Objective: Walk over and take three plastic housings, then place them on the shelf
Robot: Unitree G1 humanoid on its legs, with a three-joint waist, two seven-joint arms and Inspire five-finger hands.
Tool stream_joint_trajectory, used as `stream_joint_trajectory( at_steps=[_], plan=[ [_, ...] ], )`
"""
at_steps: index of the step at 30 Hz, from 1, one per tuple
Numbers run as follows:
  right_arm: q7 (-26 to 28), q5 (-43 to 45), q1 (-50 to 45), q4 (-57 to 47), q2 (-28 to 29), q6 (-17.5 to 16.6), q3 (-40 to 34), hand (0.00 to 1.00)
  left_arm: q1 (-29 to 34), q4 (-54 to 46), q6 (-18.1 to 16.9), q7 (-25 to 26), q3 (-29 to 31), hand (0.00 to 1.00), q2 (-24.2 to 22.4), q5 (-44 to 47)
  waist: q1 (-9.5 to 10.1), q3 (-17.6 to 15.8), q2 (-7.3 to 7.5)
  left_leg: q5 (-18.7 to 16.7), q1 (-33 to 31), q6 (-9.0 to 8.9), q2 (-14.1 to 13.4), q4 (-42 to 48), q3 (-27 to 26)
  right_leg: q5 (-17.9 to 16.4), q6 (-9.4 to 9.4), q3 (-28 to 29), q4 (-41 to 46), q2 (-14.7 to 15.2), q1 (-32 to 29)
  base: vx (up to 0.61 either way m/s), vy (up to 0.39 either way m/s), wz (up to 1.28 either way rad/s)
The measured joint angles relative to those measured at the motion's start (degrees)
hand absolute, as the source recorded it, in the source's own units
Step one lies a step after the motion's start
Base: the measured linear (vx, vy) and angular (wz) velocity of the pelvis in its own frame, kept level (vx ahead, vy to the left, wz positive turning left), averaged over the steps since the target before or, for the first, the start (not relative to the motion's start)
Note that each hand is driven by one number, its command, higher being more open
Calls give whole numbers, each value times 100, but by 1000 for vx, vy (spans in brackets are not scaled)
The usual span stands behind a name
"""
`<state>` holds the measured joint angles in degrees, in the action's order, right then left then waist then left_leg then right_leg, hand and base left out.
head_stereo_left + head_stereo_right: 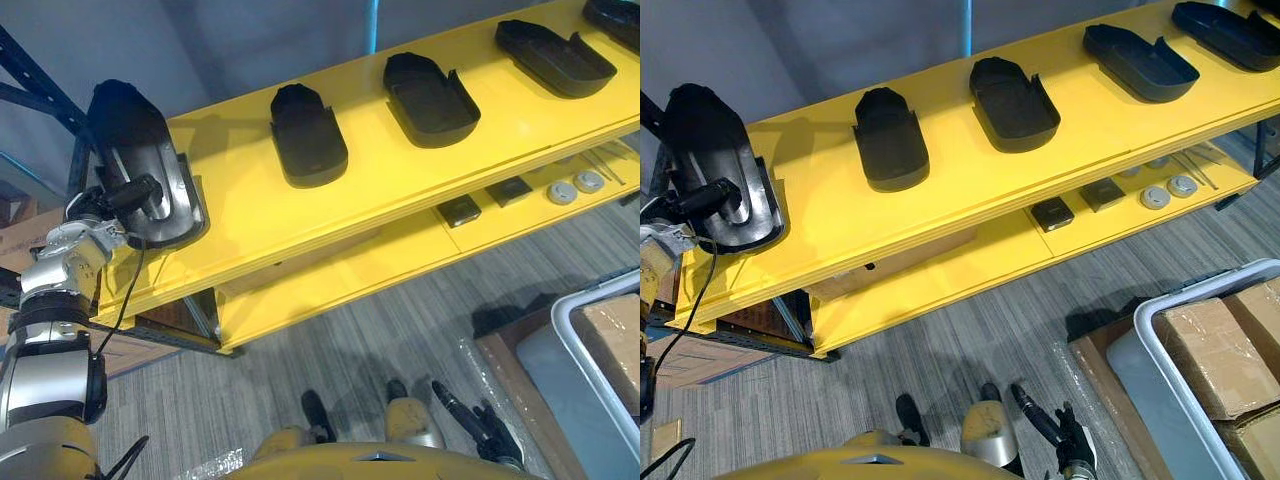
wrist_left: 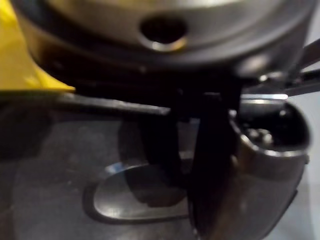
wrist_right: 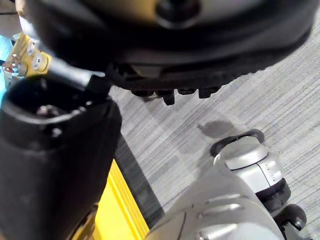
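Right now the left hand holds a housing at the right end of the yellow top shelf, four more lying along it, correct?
No. The left eye view shows the left hand gripping the housing at the left end of the shelf, not the right. Four more housings do lie along it.

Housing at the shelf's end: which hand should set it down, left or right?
Left. The left hand grips that housing at the shelf's left end, while the right hand hangs low by the floor, holding nothing.

5 housings (image 1: 890, 138), 4 round discs (image 1: 1154, 196), 2 sq. blocks (image 1: 1052, 213).
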<state>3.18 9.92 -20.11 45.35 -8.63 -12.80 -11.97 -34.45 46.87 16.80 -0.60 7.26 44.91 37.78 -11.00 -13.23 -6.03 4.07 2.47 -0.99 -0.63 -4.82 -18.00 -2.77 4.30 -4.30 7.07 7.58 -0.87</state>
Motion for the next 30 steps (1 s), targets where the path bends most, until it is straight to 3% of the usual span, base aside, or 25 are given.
stream_joint_trajectory(
  at_steps=[9,14,15,27,30],
  plan=[
    [278,-30,424,-27,-10,-9,446,100,-383,-198,-61,-132,-5,0,-6,73,3,-477,140,102,-315,-108,-14,-5,254,-231,-102,-229,481,27,-386,-43,-20,16],
    [243,8,609,-197,-77,-7,658,100,-650,-476,-208,-131,-133,0,-16,107,166,-706,223,165,-464,-67,-6,-6,353,-345,-116,-314,750,66,-584,0,-26,14],
    [239,28,639,-246,-123,-6,745,100,-668,-485,-241,-128,-141,100,-16,144,167,-709,230,165,-498,-66,-5,-7,358,-364,-118,-332,793,79,-622,36,-19,12],
    [215,229,721,-400,-216,19,984,100,-1100,-511,-333,137,-212,100,-47,167,281,-807,394,53,-483,-55,-62,12,-51,-364,-117,-284,789,94,-625,30,-8,-2],
    [214,231,721,-402,-216,19,1017,100,-1210,-441,-322,183,-219,100,-50,-74,300,-829,431,-110,-517,-65,-93,231,-135,-363,-117,-199,788,96,-608,29,-16,-15]
  ],
)
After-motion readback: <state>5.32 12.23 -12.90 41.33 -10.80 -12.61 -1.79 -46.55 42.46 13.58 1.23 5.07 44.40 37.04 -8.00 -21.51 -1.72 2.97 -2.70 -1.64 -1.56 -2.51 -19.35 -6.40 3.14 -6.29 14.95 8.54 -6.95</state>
